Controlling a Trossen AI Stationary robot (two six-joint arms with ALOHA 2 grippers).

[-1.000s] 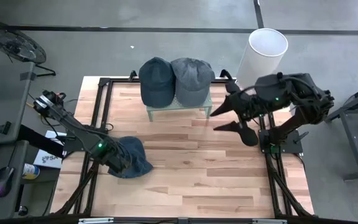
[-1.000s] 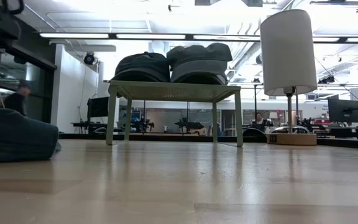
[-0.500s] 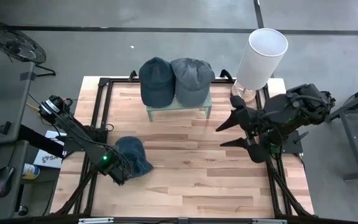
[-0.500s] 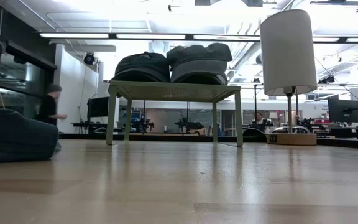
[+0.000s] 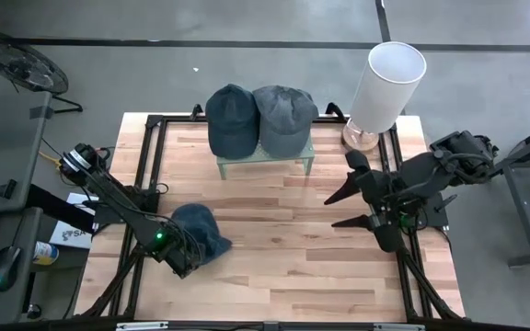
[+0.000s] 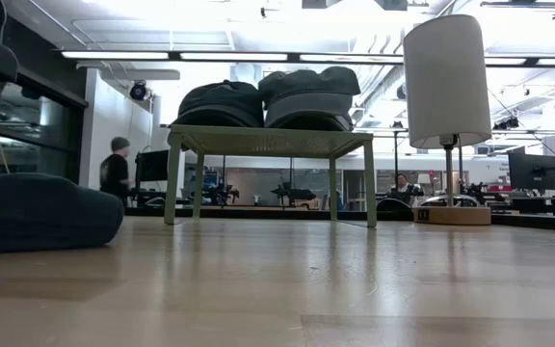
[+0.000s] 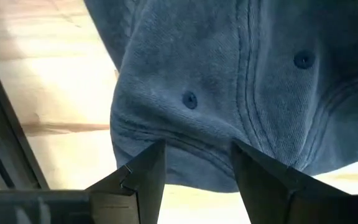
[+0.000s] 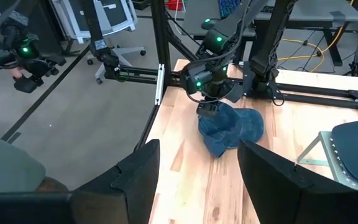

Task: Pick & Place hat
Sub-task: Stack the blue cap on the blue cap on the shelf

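High view: hat [image 5: 201,232] brim rightward.

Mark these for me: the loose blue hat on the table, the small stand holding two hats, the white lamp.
loose blue hat [image 5: 201,230], high view, on its crown.
small stand [image 6: 268,141], low view, on the front edge of its top.
white lamp [image 5: 386,83], high view, on the side of its shade.

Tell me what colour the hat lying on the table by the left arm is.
Dark blue; the hat shows best in the left wrist view.
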